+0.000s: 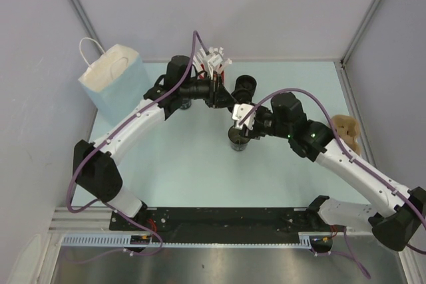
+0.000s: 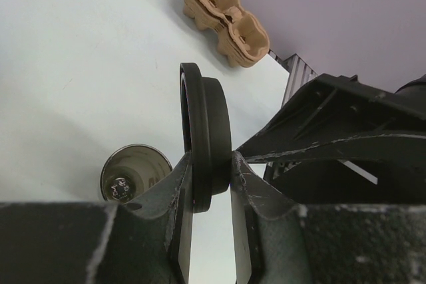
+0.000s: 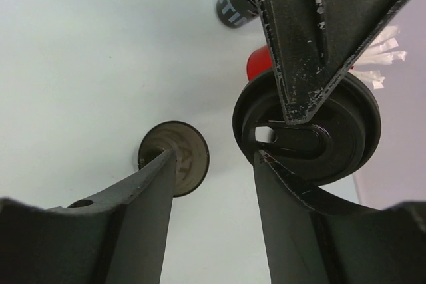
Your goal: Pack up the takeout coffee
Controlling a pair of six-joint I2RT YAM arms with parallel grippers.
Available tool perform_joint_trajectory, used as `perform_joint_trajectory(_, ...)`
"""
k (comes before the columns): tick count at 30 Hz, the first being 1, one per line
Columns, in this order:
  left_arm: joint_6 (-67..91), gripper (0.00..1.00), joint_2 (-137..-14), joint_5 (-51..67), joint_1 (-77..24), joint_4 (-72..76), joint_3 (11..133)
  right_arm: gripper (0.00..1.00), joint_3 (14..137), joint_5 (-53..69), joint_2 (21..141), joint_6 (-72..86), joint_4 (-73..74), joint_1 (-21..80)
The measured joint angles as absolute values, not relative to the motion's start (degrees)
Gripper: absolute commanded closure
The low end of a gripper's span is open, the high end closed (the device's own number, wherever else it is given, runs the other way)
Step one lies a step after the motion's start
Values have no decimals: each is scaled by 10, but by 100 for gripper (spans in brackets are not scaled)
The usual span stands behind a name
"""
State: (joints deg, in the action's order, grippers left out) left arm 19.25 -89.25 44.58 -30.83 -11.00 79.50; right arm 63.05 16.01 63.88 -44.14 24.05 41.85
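The takeout coffee cup (image 1: 237, 143) is black and stands open, without a lid, mid-table. It also shows in the left wrist view (image 2: 133, 172) and the right wrist view (image 3: 190, 157). My left gripper (image 2: 210, 161) is shut on a black lid (image 2: 206, 118), held on edge above the table beside the cup. The lid also shows in the right wrist view (image 3: 346, 131). My left gripper shows in the top view too (image 1: 228, 98). My right gripper (image 3: 214, 156) is open and empty well above the cup, its left finger over the cup's mouth; it also shows in the top view (image 1: 238, 128).
A red cup (image 3: 259, 64) of white sticks (image 1: 214, 61) stands at the back. A black cylinder (image 3: 236, 4) stands near it. A light blue paper bag (image 1: 113, 84) is at the back left. A tan two-hole cardboard tray (image 2: 226, 18) lies at the right edge.
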Motion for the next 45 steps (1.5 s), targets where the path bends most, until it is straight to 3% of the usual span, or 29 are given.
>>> perform_joint_trajectory(26,201,75,-893,453,-307,-107,794,55,589,98,638,-482,162,443)
perform_joint_trajectory(41,207,74,-893,458,-306,-101,788,81,589,74,666,-479,132,446)
perform_joint_trajectory(43,208,69,-893,457,-305,-100,786,89,589,71,668,-478,128,446)
perform_joint_trajectory(44,208,57,-893,457,-305,-100,785,93,589,70,670,-478,127,446)
perform_joint_trajectory(45,208,52,-893,457,-305,-100,785,99,589,70,671,-477,126,446)
